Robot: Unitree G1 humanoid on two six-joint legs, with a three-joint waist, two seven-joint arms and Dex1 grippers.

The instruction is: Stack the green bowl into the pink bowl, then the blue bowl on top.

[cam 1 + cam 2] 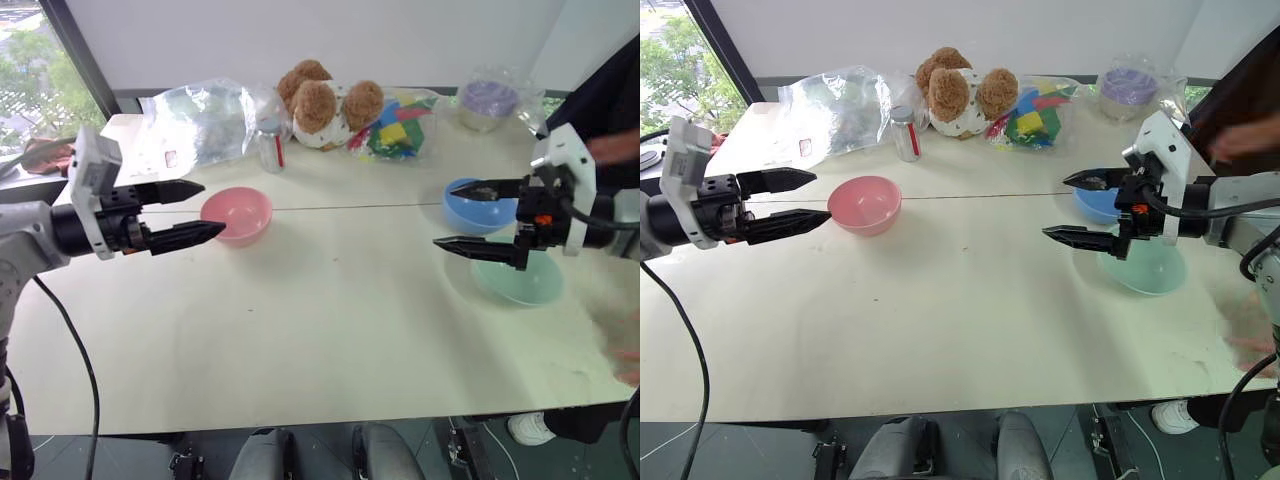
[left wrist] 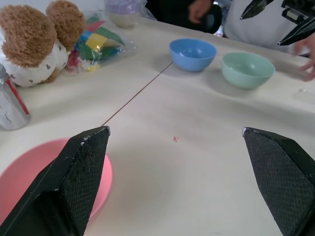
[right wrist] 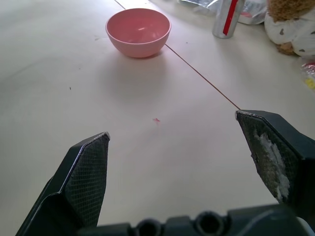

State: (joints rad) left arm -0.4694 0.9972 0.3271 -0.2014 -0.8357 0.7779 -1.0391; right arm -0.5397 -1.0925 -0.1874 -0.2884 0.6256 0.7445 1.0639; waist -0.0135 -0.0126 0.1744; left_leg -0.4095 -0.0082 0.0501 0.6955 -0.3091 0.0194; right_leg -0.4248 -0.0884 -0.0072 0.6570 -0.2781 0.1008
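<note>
The green bowl (image 1: 522, 279) sat upright on the counter (image 1: 330, 330), just below and behind the right tool (image 1: 478, 216), whose two black fingers stood wide apart and held nothing. The blue bowl (image 1: 478, 208) rested touching or nearly touching the green one, on its far side, partly hidden behind that tool's upper finger. The pink bowl (image 1: 236, 215) stood well apart from both, across the counter, just beyond the tips of the left tool (image 1: 208, 209), which was also spread wide and empty. The two tools pointed toward each other over the bare middle of the counter.

Farther from the tools, along the counter's back edge, lay a brown teddy bear (image 1: 322, 103), a small metal can (image 1: 906, 133), a crumpled clear plastic bag (image 1: 200, 120), a bag of coloured blocks (image 1: 398, 128) and a purple bowl in a clear bag (image 1: 487, 100). A person's hand (image 2: 199, 10) showed past the right tool.
</note>
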